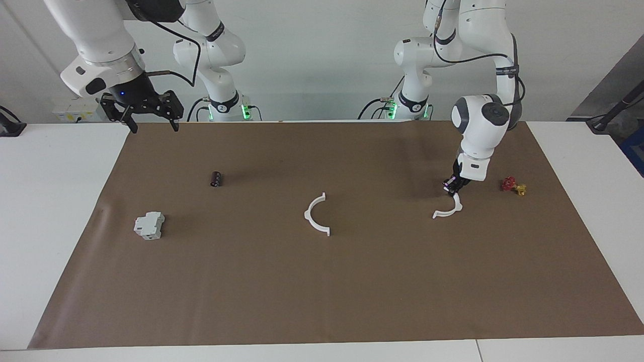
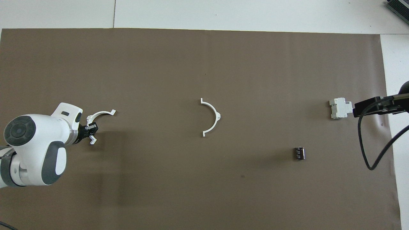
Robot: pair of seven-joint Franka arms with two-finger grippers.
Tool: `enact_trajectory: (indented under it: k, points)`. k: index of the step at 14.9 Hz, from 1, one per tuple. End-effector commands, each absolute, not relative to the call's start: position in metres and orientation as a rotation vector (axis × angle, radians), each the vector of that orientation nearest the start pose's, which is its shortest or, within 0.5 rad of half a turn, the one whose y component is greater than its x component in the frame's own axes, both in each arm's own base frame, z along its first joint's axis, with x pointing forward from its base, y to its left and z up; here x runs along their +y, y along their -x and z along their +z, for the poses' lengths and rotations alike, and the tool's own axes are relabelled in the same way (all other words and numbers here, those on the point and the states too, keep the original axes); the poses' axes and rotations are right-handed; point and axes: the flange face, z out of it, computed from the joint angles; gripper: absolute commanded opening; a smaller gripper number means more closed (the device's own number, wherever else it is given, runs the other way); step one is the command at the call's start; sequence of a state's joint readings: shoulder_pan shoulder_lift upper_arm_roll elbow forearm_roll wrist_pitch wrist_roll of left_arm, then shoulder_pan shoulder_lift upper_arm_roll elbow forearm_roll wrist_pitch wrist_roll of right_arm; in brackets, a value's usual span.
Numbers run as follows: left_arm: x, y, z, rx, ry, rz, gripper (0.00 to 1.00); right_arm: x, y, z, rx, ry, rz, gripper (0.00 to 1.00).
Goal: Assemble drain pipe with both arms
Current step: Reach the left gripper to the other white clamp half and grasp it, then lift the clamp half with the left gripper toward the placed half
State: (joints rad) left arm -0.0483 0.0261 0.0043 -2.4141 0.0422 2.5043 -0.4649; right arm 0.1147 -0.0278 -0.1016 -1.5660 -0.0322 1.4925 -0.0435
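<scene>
Pickup of the first arc, with the left gripper clamped on one end of it.

The held arc tilts up from the brown mat, its free end low over the mat, at the left arm's end of the table, close to a small red-and-yellow part. The second arc lies flat at mid-mat, well apart from the held one toward the right arm's end. The right gripper waits spread wide and empty, high over the mat's edge by its own base. Next, I judge, the left arm must lift and carry its arc toward the second arc, while the right arm comes down to grasp that one, so the end tabs can be lined up and mated into a ring.
</scene>
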Motion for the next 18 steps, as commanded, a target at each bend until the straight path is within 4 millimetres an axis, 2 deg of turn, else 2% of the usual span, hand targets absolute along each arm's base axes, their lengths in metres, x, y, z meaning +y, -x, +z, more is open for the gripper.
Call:
enact_trajectory:
  k: [1,2,5,6,8,10,12,16,18]
  points:
    - [-0.053,-0.501,0.323,-0.695,3.064,-0.111,0.0,-0.001,-0.532,0.638,-0.112,3.148,0.083,1.0]
    - [-0.07,-0.503,0.326,-0.772,3.054,-0.126,0.0,-0.001,-0.532,0.638,-0.112,3.148,0.083,1.0]
    - [-0.14,-0.505,0.341,-0.943,3.04,-0.174,0.0,-0.001,-0.532,0.638,-0.112,3.148,0.083,1.0]
    - [-0.153,-0.51,0.344,-1.039,3.02,-0.185,0.0,-0.001,-0.532,0.638,-0.112,3.148,0.083,1.0]
    - [-0.183,-0.504,0.346,-1.12,3.009,-0.193,0.0,-0.001,-0.532,0.638,-0.112,3.148,0.083,1.0]
    - [-0.228,-0.504,0.336,-1.192,3.001,-0.191,0.0,-0.002,-0.532,0.638,-0.11,3.148,0.083,1.0]
    - [-0.273,-0.513,0.319,-1.254,2.97,-0.16,0.0,-0.001,-0.532,0.638,-0.112,3.148,0.083,1.0]
    - [-0.283,-0.518,0.317,-1.312,2.949,-0.158,0.0,-0.002,-0.532,0.638,-0.11,3.148,0.083,1.0]
    - [-0.296,-0.517,0.313,-1.3,2.953,-0.15,0.0,-0.001,-0.532,0.638,-0.112,3.148,0.083,1.0]
